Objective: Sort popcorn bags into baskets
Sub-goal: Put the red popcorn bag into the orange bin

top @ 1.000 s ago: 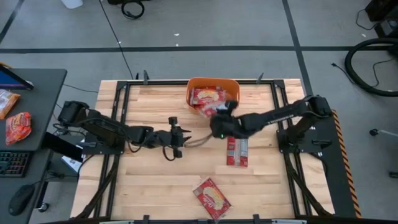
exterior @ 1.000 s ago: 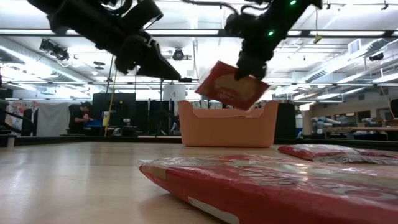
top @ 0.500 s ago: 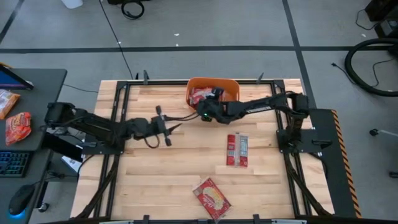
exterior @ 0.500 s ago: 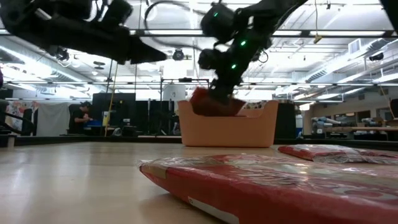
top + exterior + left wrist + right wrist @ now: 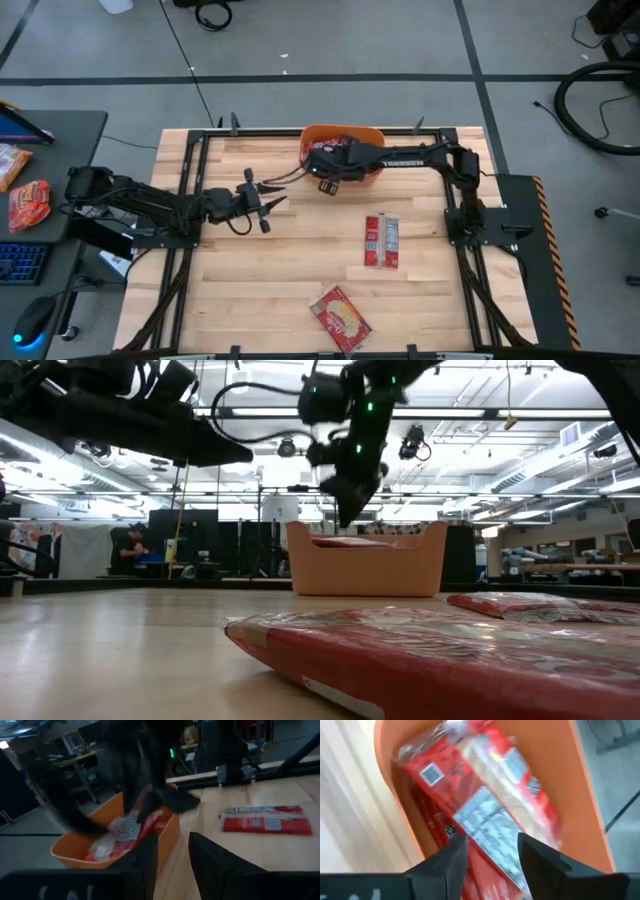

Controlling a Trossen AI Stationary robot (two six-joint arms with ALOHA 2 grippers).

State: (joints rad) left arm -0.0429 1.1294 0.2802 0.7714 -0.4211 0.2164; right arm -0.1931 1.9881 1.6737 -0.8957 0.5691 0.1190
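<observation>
The orange basket stands at the table's far edge, with red and cream popcorn bags lying flat inside it. My right gripper hovers open over the basket's near left part, above the bags, with nothing between its fingers. My left gripper hangs open and empty over the table, left of the basket. One more bag lies flat on the table right of centre. Another lies by the near edge.
In the low view the near bag fills the foreground and the basket stands behind it. Bare wood lies around the left gripper. A side desk holding more packets stands left of the table.
My right gripper has carried a popcorn bag toward the far edge and the left, brought it down over the basket and let go. The bag now lies in the basket. My left gripper has drawn back toward the table's left edge.
</observation>
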